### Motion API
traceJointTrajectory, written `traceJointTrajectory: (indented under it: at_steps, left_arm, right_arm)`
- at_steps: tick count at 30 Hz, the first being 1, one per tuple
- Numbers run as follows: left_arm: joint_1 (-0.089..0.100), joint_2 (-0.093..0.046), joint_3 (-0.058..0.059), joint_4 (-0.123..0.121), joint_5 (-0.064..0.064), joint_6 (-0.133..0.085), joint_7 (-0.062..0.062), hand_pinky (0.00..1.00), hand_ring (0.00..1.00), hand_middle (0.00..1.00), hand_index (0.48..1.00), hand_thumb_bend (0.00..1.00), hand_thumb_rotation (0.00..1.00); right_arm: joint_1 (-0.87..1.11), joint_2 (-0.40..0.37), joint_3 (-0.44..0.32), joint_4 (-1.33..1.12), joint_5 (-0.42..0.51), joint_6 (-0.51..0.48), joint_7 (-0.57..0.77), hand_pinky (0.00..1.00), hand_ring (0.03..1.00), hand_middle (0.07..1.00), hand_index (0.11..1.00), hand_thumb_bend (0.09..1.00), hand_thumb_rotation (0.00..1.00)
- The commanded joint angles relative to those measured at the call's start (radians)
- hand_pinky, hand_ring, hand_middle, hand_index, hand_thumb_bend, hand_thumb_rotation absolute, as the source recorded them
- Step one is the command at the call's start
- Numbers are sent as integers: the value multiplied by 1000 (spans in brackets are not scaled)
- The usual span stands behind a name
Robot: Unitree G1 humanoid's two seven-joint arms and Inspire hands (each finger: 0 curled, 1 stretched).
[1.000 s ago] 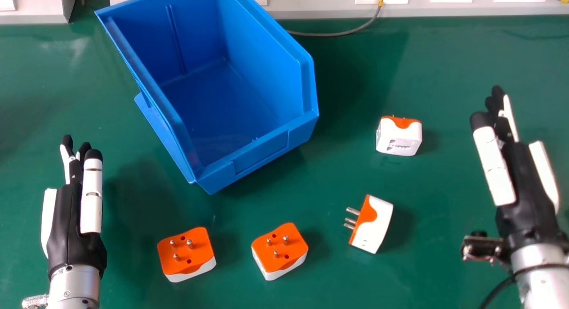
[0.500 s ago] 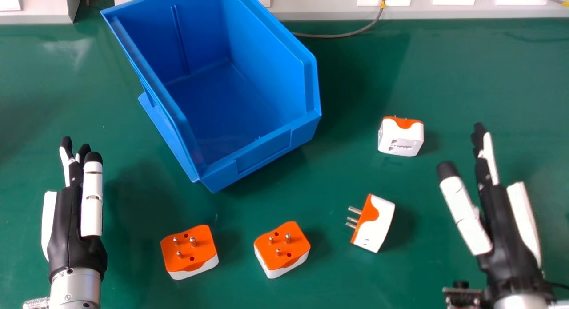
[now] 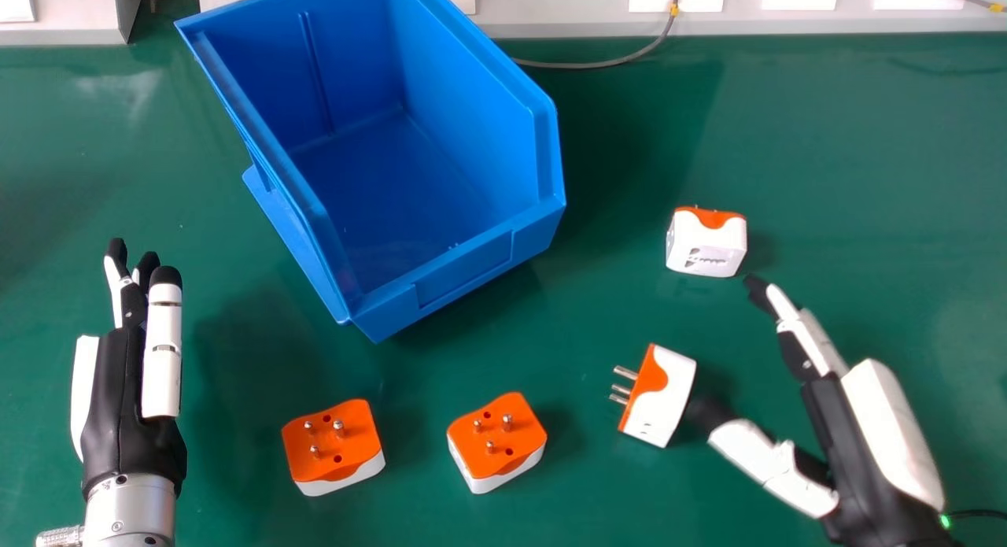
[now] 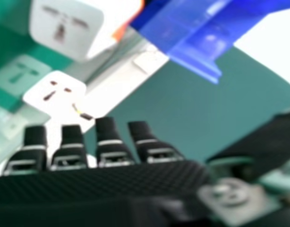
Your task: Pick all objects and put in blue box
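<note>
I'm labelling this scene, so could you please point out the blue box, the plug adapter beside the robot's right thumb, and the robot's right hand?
Blue box point(image 3: 466, 270): head view, on its front wall.
Plug adapter point(image 3: 663, 399): head view, on its white body.
Right hand point(image 3: 853, 460): head view, on its black palm section.

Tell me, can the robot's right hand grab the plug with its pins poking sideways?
Probably yes: the right hand is open, its thumb is near that plug, and nothing stands between them.

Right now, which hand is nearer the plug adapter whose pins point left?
Right. The right hand is close by, just right of the plug adapter; the left hand is far off to its left, near the head view's left edge.
</note>
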Motion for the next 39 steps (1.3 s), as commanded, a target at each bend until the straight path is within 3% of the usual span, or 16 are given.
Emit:
traceJointTrajectory:
  at_steps: [1,6,9,16,21,25,31,34,37,39]
  left_arm:
    - [-8,12,3,-16,4,-4,2,1000,1000,1000,997,284,1000]
    - [-8,12,1,-28,1,13,-1,1000,1000,1000,999,289,1000]
    - [-12,15,4,-15,3,11,0,1000,1000,1000,1000,292,1000]
    - [-12,9,1,-20,11,6,11,1000,1000,1000,999,298,1000]
    - [-3,5,-1,-62,-1,33,9,1000,1000,999,997,300,1000]
    - [-7,3,5,-49,-14,30,-1,1000,1000,1000,998,296,1000]
    - [-14,12,11,-34,-16,26,-6,1000,1000,1000,998,293,1000]
    - [-15,16,11,-30,-12,27,-2,1000,1000,1000,998,293,1000]
    - [-5,13,9,-55,-14,39,-3,1000,1000,1000,998,291,1000]
    - [-7,16,12,-49,-17,38,-4,1000,1000,1000,998,290,1000]
  right_arm:
    - [-10,-32,11,-6,-20,-23,-21,789,885,915,925,597,827]
    - [-20,-63,37,-25,-62,14,0,807,896,910,925,649,826]
    - [-36,-82,56,-29,-76,33,23,813,904,911,926,666,824]
    - [-78,-96,92,-23,-104,92,38,824,912,919,933,674,788]
    - [-118,-88,112,6,-118,127,18,819,907,919,935,687,745]
    - [-165,-86,136,48,-145,156,-4,811,899,913,933,683,690]
    - [-194,-87,166,63,-182,219,-18,798,897,912,934,673,681]
    - [-196,-88,179,57,-200,254,-23,795,897,913,936,669,686]
    - [-197,-86,192,51,-211,280,-27,792,898,914,938,664,693]
    - [-197,-85,201,43,-215,295,-27,792,899,914,939,663,693]
